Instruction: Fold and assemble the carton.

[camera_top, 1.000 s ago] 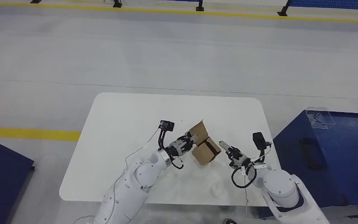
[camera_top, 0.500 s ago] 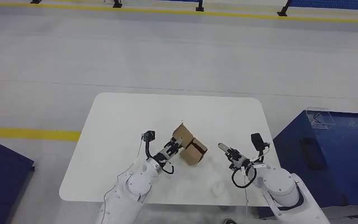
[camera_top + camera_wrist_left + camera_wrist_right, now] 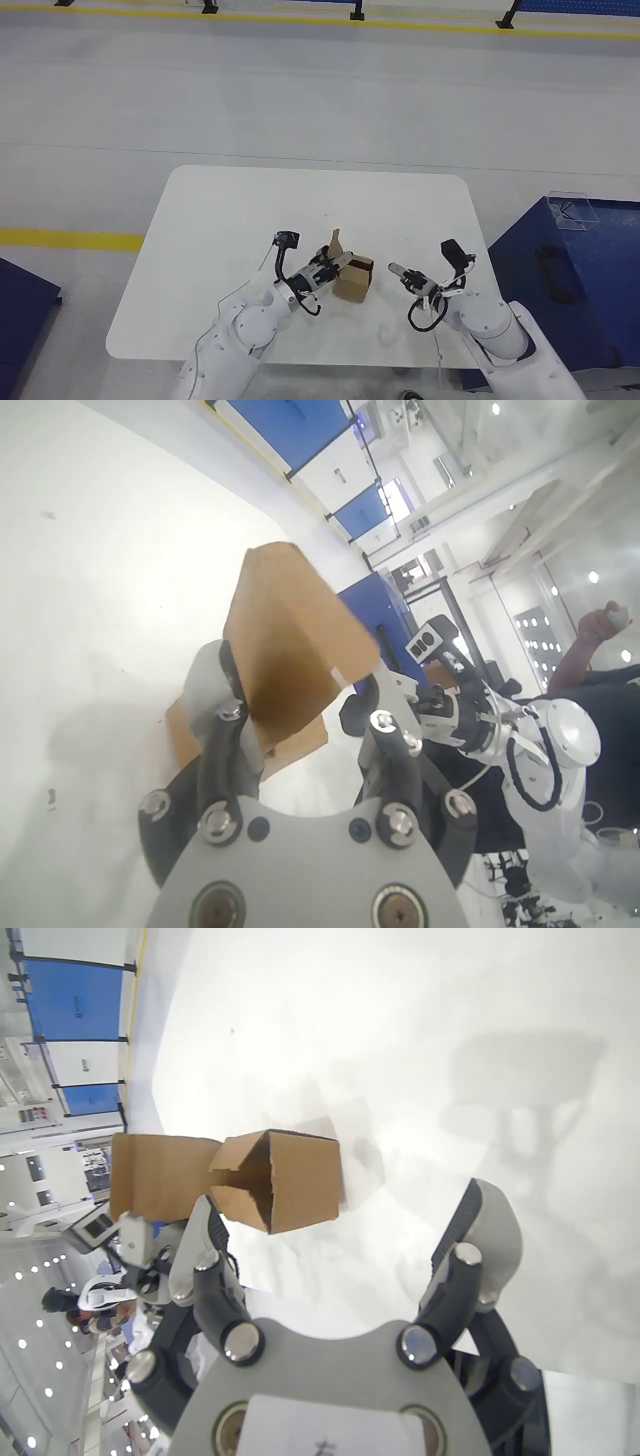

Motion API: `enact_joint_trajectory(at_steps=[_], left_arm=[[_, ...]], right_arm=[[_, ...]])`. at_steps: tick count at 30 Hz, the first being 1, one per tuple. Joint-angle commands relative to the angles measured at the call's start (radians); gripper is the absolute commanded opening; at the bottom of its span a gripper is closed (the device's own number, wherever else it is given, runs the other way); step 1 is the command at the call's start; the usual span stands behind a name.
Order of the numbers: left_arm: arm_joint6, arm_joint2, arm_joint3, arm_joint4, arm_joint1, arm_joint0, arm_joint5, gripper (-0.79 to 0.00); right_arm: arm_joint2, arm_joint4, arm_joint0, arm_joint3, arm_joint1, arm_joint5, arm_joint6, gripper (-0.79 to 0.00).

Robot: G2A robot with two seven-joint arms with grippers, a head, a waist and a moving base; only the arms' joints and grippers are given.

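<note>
A small brown carton (image 3: pixel 355 281) sits on the white table (image 3: pixel 230 220), just front of centre, with one long flap (image 3: pixel 335 243) standing up. My left gripper (image 3: pixel 333 266) is at the carton's left side. Its fingers are partly closed, and the flap (image 3: pixel 290 635) is loose between them (image 3: pixel 300 675). The right gripper (image 3: pixel 397 270) hangs open a short way to the carton's right, holding nothing. From that wrist, the carton (image 3: pixel 305 1178) shows an open end with short flaps folded inward, ahead of the spread fingers (image 3: pixel 345 1205).
A blue bin (image 3: pixel 580 270) stands off the table's right edge. The table's front edge runs close behind both grippers. Bare tabletop stretches to the left and to the back of the carton.
The left gripper carried the carton left, then back right and nearer the front edge. The flap now stands more upright. The right gripper edged slightly toward the carton.
</note>
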Motion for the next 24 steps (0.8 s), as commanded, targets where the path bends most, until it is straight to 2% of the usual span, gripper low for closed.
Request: enact_joint_trajectory(at_steps=[1, 8, 11, 17, 24], left_arm=[[-0.015, 0.004, -0.006, 0.019, 0.001, -0.008, -0.015, 0.000], [-0.056, 0.032, -0.030, 0.077, 0.002, -0.023, -0.023, 0.000], [-0.074, 0.048, -0.047, 0.094, 0.001, -0.026, -0.030, 0.000], [-0.138, 0.078, -0.043, 0.092, -0.006, -0.055, 0.014, 0.000], [-0.157, 0.118, -0.025, 0.086, -0.018, -0.084, 0.027, 0.000]], right_arm=[[-0.005, -0.025, 0.010, 0.009, 0.001, 0.011, 0.008, 0.000], [-0.008, -0.025, 0.024, 0.024, -0.001, 0.017, 0.013, 0.000], [-0.007, 0.028, 0.029, 0.039, -0.007, 0.027, 0.015, 0.000], [-0.006, 0.036, 0.030, 0.040, -0.008, 0.028, 0.017, 0.000], [0.055, 0.076, -0.022, 0.010, -0.007, -0.046, -0.040, 0.000]])
